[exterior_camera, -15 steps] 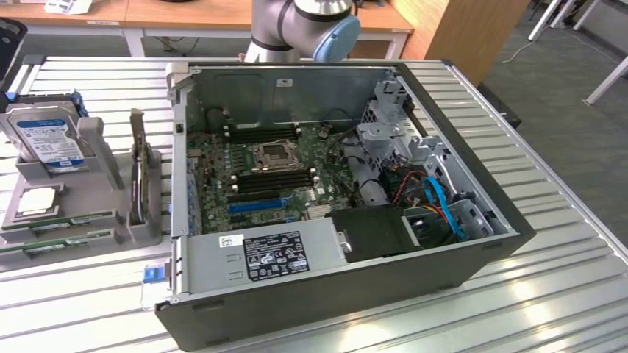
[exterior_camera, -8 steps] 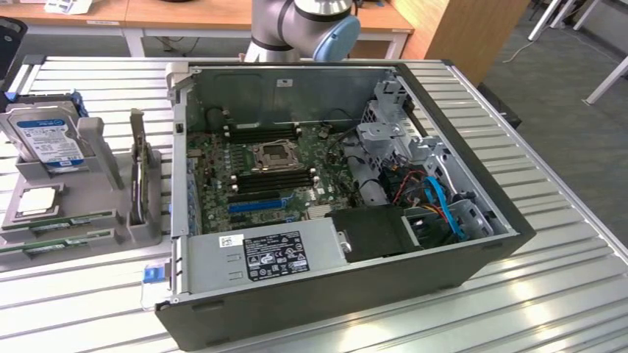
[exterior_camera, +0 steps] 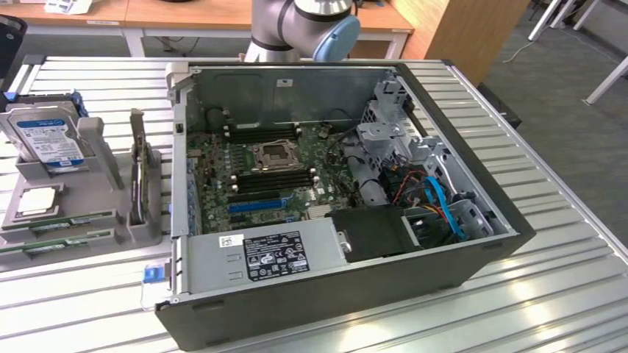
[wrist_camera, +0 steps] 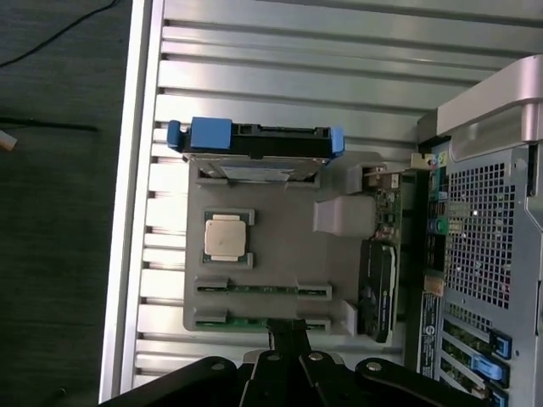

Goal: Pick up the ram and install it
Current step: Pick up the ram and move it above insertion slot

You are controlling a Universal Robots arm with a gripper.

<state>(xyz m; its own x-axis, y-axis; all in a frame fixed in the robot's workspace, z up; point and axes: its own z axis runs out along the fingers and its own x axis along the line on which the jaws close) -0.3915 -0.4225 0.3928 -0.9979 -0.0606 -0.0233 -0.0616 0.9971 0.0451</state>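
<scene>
Two long, narrow green circuit-board sticks of ram stand on edge in the pale grey moulded holder tray (wrist_camera: 280,246): the inner ram stick (wrist_camera: 263,288) just beside the tray's square silver processor chip (wrist_camera: 226,237), and the outer ram stick (wrist_camera: 242,321) along the tray's edge beyond it. Each sits between small end cradles with its long edge up, which I judge leaves the flat faces free for a pinch from above. The dark gripper (wrist_camera: 288,332) hangs over the tray with its tip lined up on the outer ram stick. Whether it touches the board I cannot tell, nor whether the jaws are apart or together. Both sticks sit in the tray, so the pick-up is not yet made.

At the tray's end away from the sticks, a silver hard drive with a blue label (exterior_camera: 44,136) stands in blue brackets. A dark expansion card (exterior_camera: 137,165) stands upright along the tray's side nearest the open black computer case (exterior_camera: 393,294). That case lies on its side on the slatted aluminium counter (exterior_camera: 549,294), just beside the tray, likely so the green motherboard (exterior_camera: 216,198) faces up and a stick can be pressed straight down.

From the exterior view comes the case's inside, where the long black memory slots (exterior_camera: 275,179) look empty. From the wrist view come the tray's layout seen from above, the tip's line on the stick, and the case's perforated rear panel (wrist_camera: 488,246)
</scene>
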